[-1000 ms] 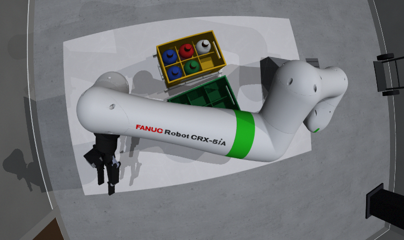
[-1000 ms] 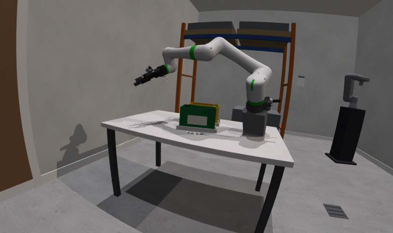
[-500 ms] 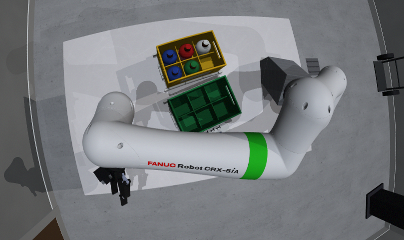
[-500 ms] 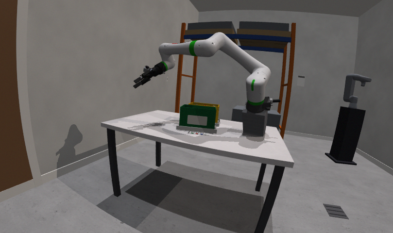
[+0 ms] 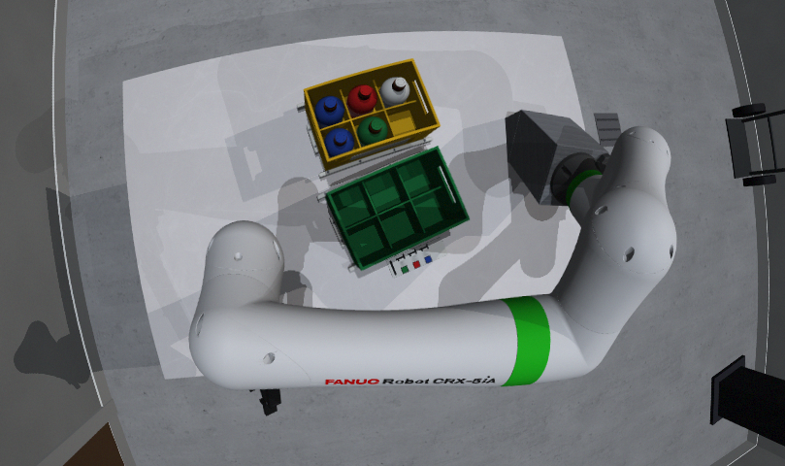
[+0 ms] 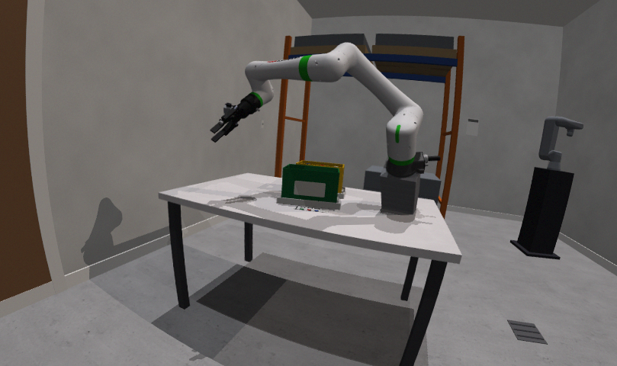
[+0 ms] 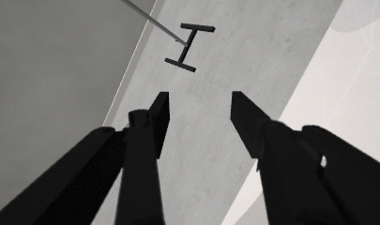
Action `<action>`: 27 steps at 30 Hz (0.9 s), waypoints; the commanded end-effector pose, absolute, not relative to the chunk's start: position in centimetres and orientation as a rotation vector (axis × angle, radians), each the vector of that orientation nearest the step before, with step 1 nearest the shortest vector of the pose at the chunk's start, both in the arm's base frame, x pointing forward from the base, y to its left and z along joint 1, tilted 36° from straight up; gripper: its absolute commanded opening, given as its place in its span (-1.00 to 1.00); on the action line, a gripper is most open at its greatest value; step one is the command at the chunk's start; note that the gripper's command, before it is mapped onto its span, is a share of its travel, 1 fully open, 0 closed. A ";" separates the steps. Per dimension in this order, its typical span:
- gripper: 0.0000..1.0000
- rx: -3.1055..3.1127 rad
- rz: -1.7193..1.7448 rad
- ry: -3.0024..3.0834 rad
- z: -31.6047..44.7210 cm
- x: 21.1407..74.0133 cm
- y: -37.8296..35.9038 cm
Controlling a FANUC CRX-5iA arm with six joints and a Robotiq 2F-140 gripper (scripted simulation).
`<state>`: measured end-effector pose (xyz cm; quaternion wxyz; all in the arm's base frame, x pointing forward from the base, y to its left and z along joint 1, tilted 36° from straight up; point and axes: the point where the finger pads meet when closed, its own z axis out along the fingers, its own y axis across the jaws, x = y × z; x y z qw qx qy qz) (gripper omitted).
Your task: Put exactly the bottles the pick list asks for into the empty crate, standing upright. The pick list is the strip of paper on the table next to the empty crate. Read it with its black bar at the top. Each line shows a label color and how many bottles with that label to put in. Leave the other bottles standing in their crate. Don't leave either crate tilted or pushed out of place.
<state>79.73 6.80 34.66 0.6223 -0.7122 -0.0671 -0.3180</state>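
Note:
The yellow crate [image 5: 349,157] [image 6: 341,174] holds blue bottles [image 5: 321,114] [image 5: 331,143], a red bottle [image 5: 355,102], a white bottle [image 5: 388,93] and a green bottle [image 5: 367,133], all standing. Its front right compartment is empty. The green crate [image 5: 459,203] [image 6: 310,174] beside it is empty; both sit level. The pick list [image 5: 410,266] [image 6: 310,209] lies by the green crate, black bar at its left end, with green, red and blue squares; its numbers are too small to read. My gripper [image 6: 213,135] [image 7: 200,105] is open and empty, high beyond the table's edge. The arm hides most of it in the top view.
The crates sit in low fixtures on the white table [image 5: 171,190] [image 6: 265,216]. The arm [image 5: 413,340] [image 6: 279,71] stretches high across the table's near side from its grey base [image 5: 538,149] [image 6: 399,192]. An orange rack [image 6: 457,104] stands behind, and a dark pedestal [image 6: 544,210] stands right.

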 end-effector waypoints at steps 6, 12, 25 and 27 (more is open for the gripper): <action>-0.12 -1.703 -0.620 -0.113 35.5 77.1 9.1; -0.12 -1.752 -0.540 -0.079 36.0 74.9 10.9; -0.12 -1.830 -0.419 -0.018 36.7 70.5 13.6; -0.12 -1.869 -0.364 0.017 36.8 69.6 14.0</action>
